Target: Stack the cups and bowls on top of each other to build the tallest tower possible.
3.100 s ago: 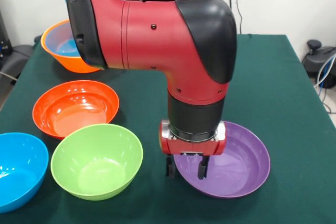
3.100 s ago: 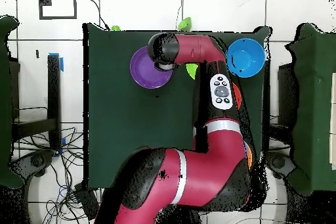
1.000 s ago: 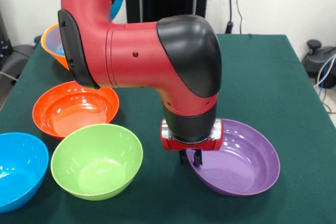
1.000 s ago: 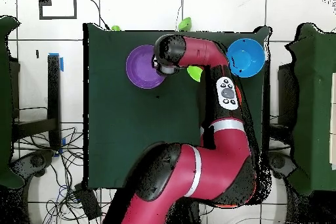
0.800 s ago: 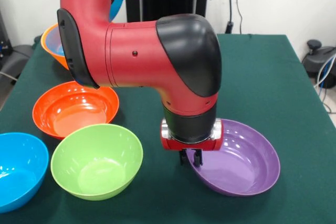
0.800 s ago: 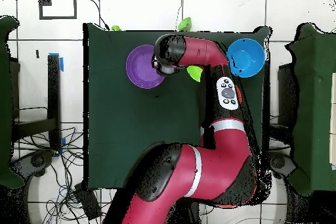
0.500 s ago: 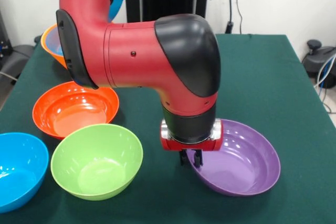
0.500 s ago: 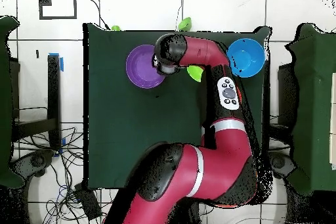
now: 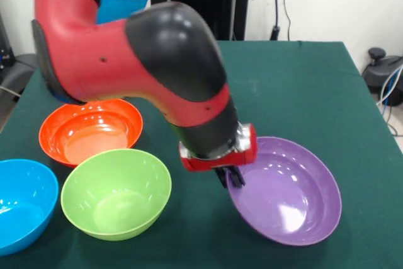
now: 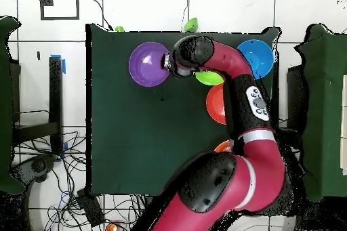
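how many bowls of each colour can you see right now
purple bowl: 1
green bowl: 1
red-orange bowl: 1
blue bowl: 1
orange bowl: 1, mostly hidden by the arm
total: 5

Blue bowl [image 9: 22,203] cut off at the table's front-left corner, orange bowl [image 10: 222,148] mostly hidden beneath the arm [image 9: 126,55] (overhead), lime green bowl [image 10: 210,78] half covered

- Front view: close and low across the green worktop [image 9: 327,92], angled down, arm entering from 12 o'clock
- Overhead view: high, straight down, whole worktop [image 10: 135,140] framed, arm rising from 6 o'clock
- Both share the purple bowl [image 9: 296,206] [image 10: 146,66]
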Robot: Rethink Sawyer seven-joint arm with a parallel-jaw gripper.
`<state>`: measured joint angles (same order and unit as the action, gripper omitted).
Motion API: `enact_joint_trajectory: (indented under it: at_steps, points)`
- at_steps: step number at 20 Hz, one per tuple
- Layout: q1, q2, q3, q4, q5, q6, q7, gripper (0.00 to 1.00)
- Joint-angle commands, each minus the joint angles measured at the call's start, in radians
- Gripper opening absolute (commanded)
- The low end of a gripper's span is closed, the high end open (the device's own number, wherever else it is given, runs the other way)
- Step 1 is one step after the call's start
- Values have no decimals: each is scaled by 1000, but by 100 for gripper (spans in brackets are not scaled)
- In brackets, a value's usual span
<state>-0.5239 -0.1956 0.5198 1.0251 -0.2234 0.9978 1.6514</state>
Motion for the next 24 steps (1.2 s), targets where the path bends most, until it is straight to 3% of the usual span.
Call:
enact_joint_trajectory:
  at_steps: [1, 14, 24]
  points:
    - [-102, -33, 229, 181, 46, 172, -477, 0]
    - [-166, -3, 353, 174, 62, 290, -531, 0]
    - [-203, -3, 399, 214, -9, 205, -530, 0]
